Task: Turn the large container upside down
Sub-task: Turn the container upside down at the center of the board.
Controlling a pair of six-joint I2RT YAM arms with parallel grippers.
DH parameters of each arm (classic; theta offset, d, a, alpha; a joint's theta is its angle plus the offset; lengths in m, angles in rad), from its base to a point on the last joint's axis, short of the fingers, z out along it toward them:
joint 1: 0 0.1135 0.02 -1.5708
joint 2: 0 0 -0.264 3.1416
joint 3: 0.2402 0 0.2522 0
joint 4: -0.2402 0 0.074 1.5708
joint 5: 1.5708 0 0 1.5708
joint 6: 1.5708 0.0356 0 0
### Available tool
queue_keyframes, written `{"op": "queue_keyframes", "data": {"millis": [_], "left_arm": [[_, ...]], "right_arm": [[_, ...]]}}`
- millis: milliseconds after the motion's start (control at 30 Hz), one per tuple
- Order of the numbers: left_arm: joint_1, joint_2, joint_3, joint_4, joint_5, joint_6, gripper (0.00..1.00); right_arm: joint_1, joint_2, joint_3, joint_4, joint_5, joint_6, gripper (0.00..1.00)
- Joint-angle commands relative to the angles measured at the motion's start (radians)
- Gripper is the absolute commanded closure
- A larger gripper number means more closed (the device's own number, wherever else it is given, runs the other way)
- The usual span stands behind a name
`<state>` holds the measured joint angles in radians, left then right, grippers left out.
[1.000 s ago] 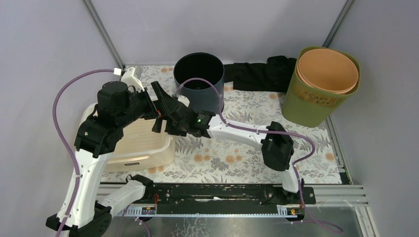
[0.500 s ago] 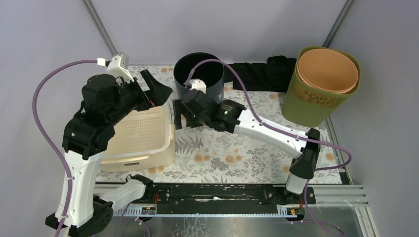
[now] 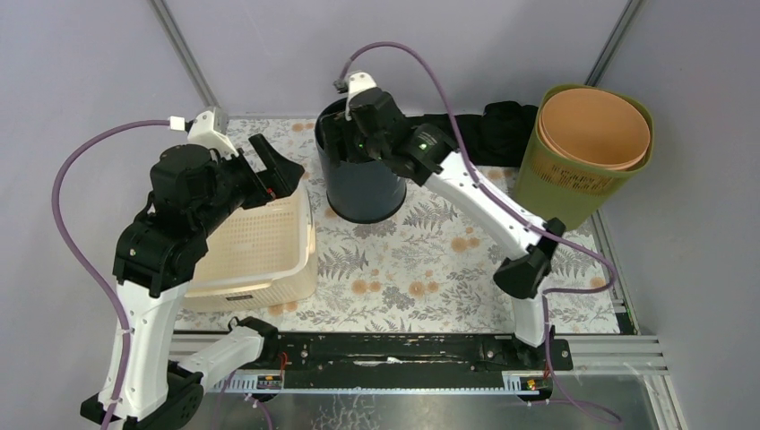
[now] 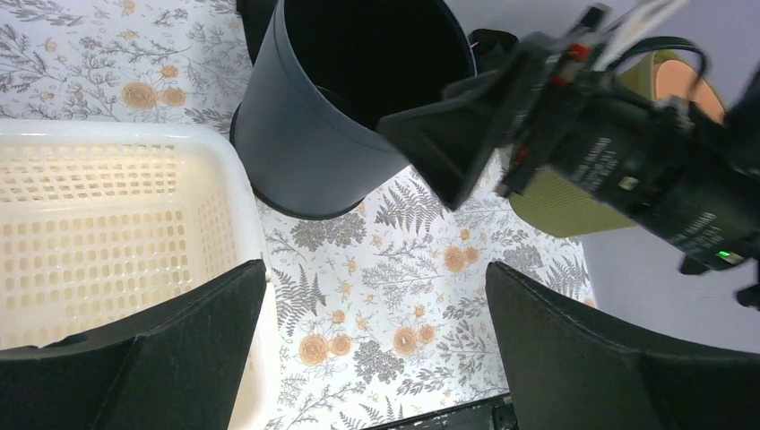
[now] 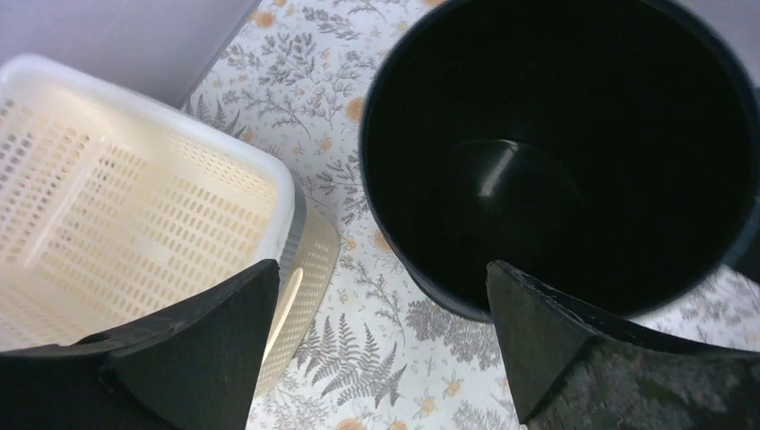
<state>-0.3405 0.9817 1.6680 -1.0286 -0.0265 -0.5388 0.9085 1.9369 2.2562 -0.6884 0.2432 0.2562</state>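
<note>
Approach step: with the upright dark grey cylindrical plastic bin at the floral tabletop's back centre, the right gripper hovers over its mouth, fingers wide apart and empty, like the left gripper's nearby; next, it probably must straddle the rim and clamp.

The left arm rises steeply from its base at the near left corner, bends at the elbow and points its wrist toward the middle, with the left gripper raised off the surface and its jaws spread wide and holding nothing. The right arm folds at a low elbow on the right, then stretches in a long diagonal up and to the left. The right gripper is high at the far side, angled downward, jaws wide apart and gripping nothing.
</note>
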Motion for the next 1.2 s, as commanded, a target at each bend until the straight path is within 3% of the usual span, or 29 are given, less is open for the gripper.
{"op": "queue_keyframes", "data": {"millis": [0, 433, 667, 967, 1167], "left_arm": [[0.0, -0.01, -0.024, -0.006, -0.02, 0.017, 0.0], [0.0, -0.007, -0.043, -0.012, -0.013, 0.022, 0.0], [0.0, -0.01, -0.077, 0.006, 0.001, 0.019, 0.0], [0.0, -0.003, -0.099, 0.018, 0.017, 0.019, 0.0], [0.0, 0.002, -0.114, 0.027, 0.032, 0.017, 0.0]], "right_arm": [[0.0, 0.108, 0.094, 0.02, -0.093, -0.166, 0.08], [-0.034, 0.26, 0.194, -0.024, -0.107, -0.169, 0.2], [-0.034, 0.288, 0.184, -0.104, -0.024, -0.174, 0.37], [-0.033, 0.267, 0.213, -0.236, 0.072, -0.16, 0.72], [-0.043, 0.219, 0.209, -0.353, 0.08, -0.097, 0.75]]}}
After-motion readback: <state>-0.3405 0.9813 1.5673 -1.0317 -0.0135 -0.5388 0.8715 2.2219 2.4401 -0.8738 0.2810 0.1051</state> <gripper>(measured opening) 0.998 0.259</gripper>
